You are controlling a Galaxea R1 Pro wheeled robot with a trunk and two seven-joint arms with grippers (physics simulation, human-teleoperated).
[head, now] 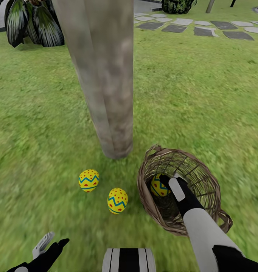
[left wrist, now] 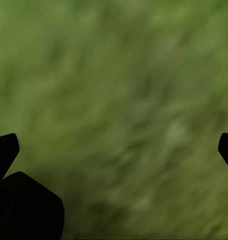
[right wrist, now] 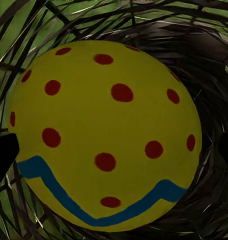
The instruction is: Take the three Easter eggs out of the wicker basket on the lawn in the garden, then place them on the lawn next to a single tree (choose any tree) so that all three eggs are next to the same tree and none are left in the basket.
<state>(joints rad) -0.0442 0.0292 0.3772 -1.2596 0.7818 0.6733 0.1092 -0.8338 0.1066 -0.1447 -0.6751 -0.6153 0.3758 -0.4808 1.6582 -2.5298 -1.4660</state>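
**Right hand inside the basket at the last egg; two eggs on the grass by the trunk**

The wicker basket [head: 182,189] is seen lying tipped on the lawn [head: 204,105], just right of the base of the tree [head: 106,83], its mouth turned up toward the camera. One egg [head: 158,186] remains inside it, against the left wall. The right hand [head: 167,177] is reached down into the basket and is placed at this egg. In the right wrist view the egg [right wrist: 104,134] is seen very close, with a dark fingertip [right wrist: 3,155] at one edge of the picture and another at the opposite edge; the fingers are spread wide to either side of the egg, and contact cannot be made out.

Two eggs lie on the grass near the foot of the trunk: the left egg [head: 89,180] and, just right of it and nearer, the middle egg [head: 117,200]. They are set apart from each other and from the basket.

The left hand [head: 53,241] is held low at the near left, over bare grass. In the left wrist view its fingertips [left wrist: 6,150] are spread wide, with blurred grass [left wrist: 119,100] between them and nothing held.

Grey paving stones [head: 204,28] are laid at the far right, and a broad-leaved plant [head: 30,22] stands at the far left.
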